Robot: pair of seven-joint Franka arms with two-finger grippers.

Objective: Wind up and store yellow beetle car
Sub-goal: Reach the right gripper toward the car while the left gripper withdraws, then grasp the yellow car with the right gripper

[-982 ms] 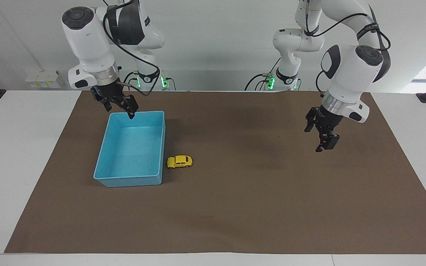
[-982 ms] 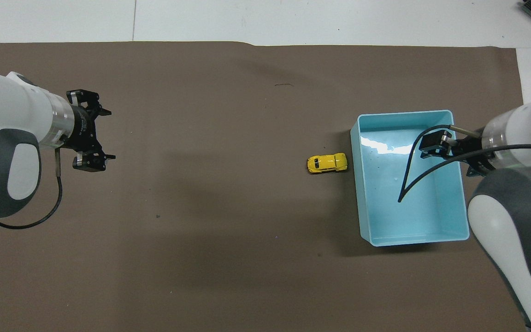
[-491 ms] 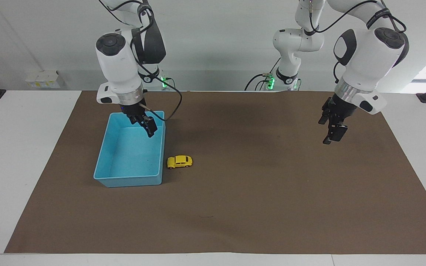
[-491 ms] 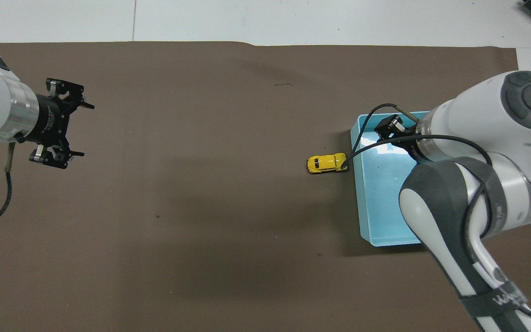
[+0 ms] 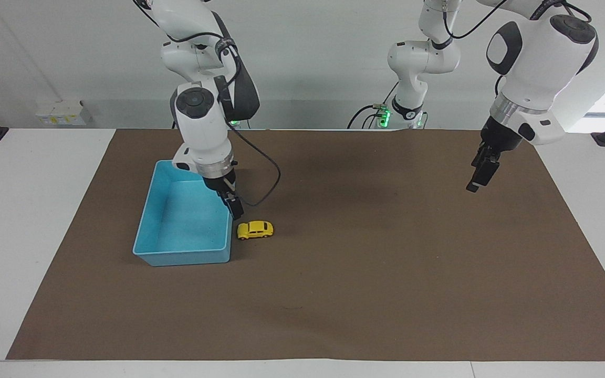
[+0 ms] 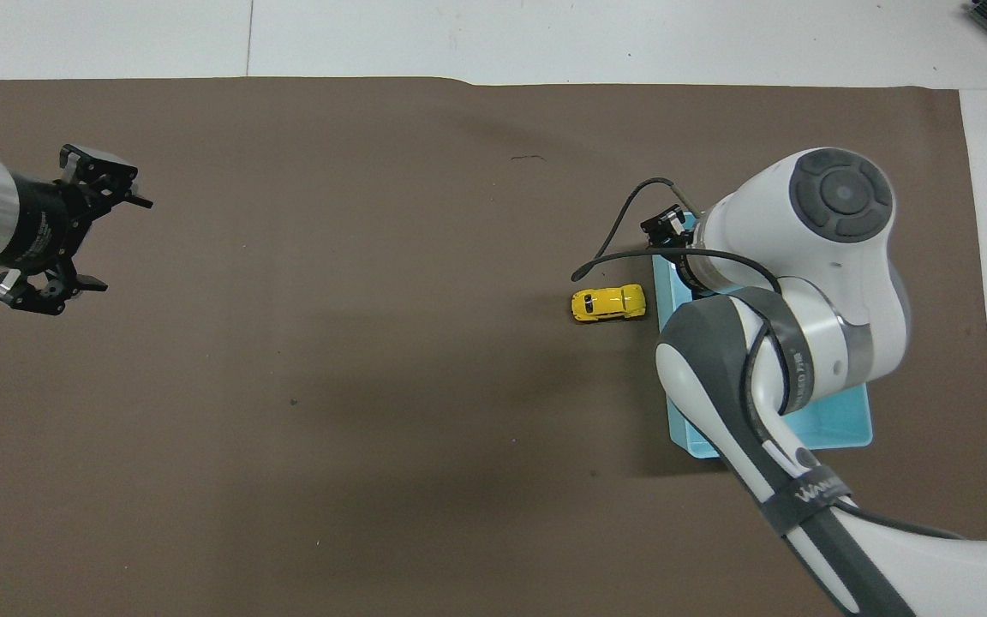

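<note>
The yellow beetle car (image 5: 255,230) (image 6: 607,302) stands on the brown mat, right beside the long wall of the light blue bin (image 5: 181,257) (image 6: 840,424), on the side toward the left arm's end. The bin is empty. My right gripper (image 5: 235,208) hangs low over that bin wall, just short of the car and not touching it. In the overhead view the right arm covers much of the bin. My left gripper (image 5: 478,178) (image 6: 127,244) is open and empty, raised over bare mat toward the left arm's end.
The brown mat (image 5: 386,273) covers most of the white table (image 5: 29,210). The right arm's black cable (image 5: 266,173) loops down over the mat next to the bin. A small white box (image 5: 61,113) sits against the wall near the right arm's end.
My right gripper has swung across the bin from its robot-side corner to the wall beside the car. My left gripper has lifted and drawn back toward its own end. The car has not moved.
</note>
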